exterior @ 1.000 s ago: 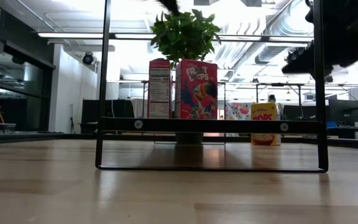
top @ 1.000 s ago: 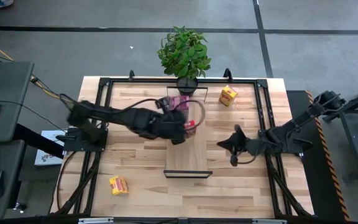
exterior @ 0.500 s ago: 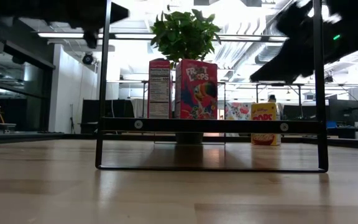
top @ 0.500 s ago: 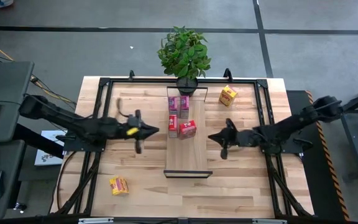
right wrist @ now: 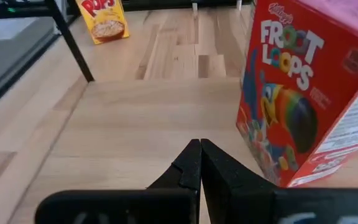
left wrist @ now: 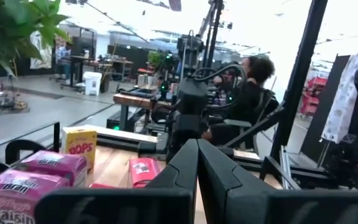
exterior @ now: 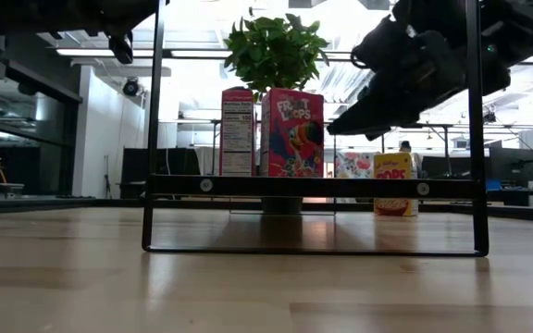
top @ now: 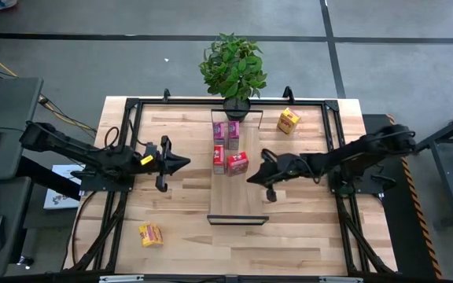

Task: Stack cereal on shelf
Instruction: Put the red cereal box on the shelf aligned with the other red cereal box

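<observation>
The shelf (top: 235, 192) is a light-wood board in a black frame at the table's middle. Two pink cereal boxes (top: 226, 130) and two red ones (top: 219, 157) (top: 239, 163) stand on its far half. One yellow box (top: 289, 120) stands on the table at the far right. Another yellow box (top: 150, 234) lies at the near left. My left gripper (top: 187, 163) is shut and empty, left of the shelf. My right gripper (top: 249, 179) is shut and empty over the shelf's right edge, close to the red Froot Loops box (right wrist: 309, 93).
A potted plant (top: 233, 67) stands at the table's far edge behind the shelf. A black frame (top: 132, 141) runs around the tabletop. The shelf's near half (right wrist: 135, 137) is bare wood. A person sits in the room beyond the table (left wrist: 247, 93).
My left gripper has drawn away from the red boxes on the shelf toward the table's left edge. My right gripper has gone toward the table's left, from right of the shelf to over its right edge near the red box. The boxes have stayed in place.
</observation>
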